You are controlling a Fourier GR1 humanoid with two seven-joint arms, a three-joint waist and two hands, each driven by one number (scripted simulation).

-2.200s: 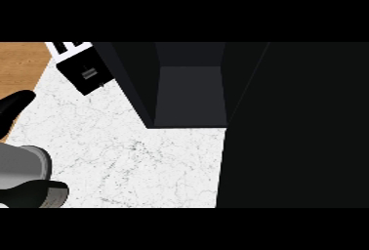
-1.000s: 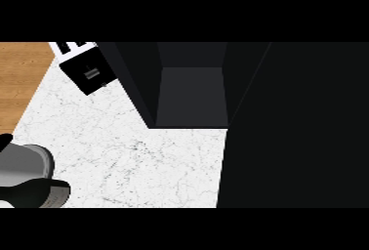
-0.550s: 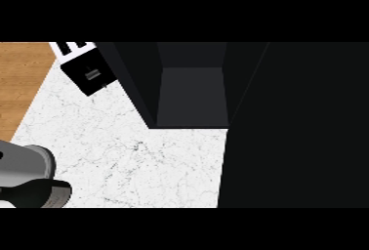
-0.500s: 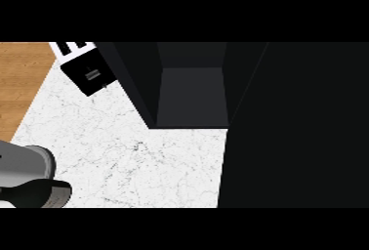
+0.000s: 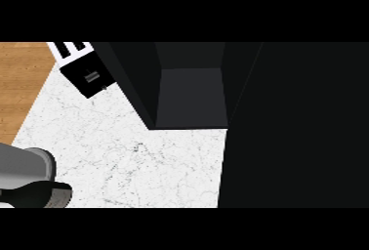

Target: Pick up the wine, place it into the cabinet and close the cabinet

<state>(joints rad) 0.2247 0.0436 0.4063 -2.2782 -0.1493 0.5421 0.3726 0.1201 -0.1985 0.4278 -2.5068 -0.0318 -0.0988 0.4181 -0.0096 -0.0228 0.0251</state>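
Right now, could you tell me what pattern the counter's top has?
The counter top is white marble with fine grey veins, in the head view.

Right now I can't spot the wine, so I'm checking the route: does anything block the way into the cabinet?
Nothing visible stands on the counter before the open cabinet. The left forearm sits at the lower left, well apart from it. No wine shows; a black area fills the right, contents unknowable.
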